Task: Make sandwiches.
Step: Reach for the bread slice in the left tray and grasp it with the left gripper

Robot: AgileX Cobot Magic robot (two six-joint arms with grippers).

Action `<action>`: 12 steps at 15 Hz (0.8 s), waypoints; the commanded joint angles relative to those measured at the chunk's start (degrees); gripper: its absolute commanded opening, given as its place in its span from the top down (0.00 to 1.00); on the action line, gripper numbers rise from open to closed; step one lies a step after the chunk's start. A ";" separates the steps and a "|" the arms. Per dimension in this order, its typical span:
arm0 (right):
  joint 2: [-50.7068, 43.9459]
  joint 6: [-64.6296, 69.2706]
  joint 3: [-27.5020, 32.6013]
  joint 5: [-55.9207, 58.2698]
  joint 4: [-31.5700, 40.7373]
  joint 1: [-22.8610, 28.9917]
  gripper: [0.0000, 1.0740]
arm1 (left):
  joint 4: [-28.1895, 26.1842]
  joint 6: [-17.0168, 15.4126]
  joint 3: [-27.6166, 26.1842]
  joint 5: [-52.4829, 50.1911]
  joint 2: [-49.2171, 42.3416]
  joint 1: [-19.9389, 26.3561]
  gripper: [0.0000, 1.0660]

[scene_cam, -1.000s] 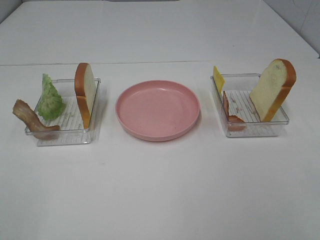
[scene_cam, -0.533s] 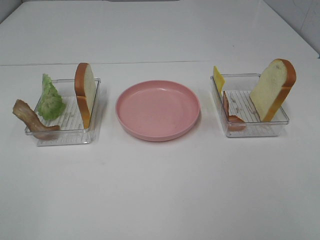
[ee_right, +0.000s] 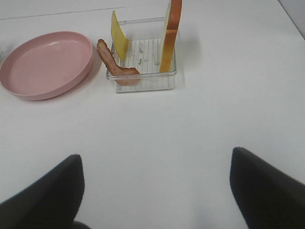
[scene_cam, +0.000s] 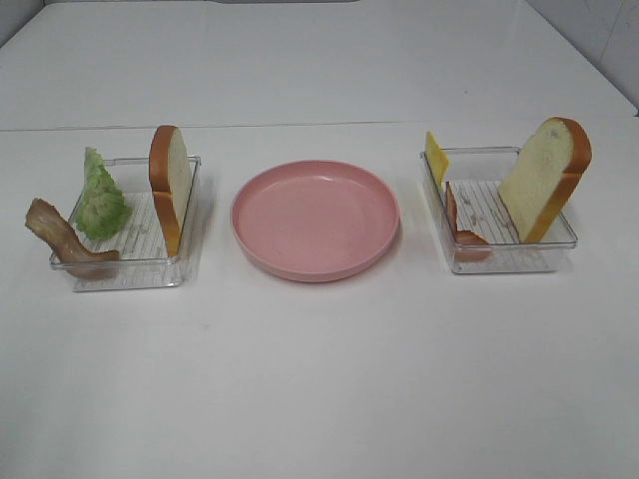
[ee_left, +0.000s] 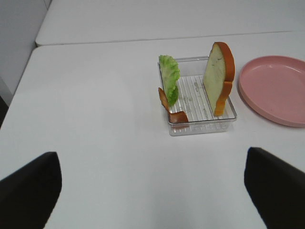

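From above, the white toy bread slices (scene_cam: pixel 172 185) stand unmoved in clear plastic trays (scene_cam: pixel 130 274) either side of the bare round pink plate (scene_cam: pixel 316 215), so stacking is not begun; in the wrist views the left gripper (ee_left: pixel 152 186) and right gripper (ee_right: pixel 155 191) are spread apart, empty.

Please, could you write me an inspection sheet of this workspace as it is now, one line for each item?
Surface: white table, no spills seen.
Job's things: left tray holds the left bread slice standing on edge, the lettuce and the left bacon strip, which leans over its wall. Right tray holds the right bread slice leaning, the cheese slice and the right bacon strip. The pink plate sits between the trays with nothing on it. Nothing is stacked yet.
Clutter: nothing seen.
Grippers: left gripper open, holding nothing; right gripper open, holding nothing; both apart from the trays.
Cables: nothing seen.
Surroundings: a seam crosses the table behind the trays.
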 commanded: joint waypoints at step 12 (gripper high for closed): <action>-0.80 -0.23 0.17 -0.63 0.29 -0.29 0.27 | -9.51 -0.06 -40.11 4.93 70.70 -10.60 0.07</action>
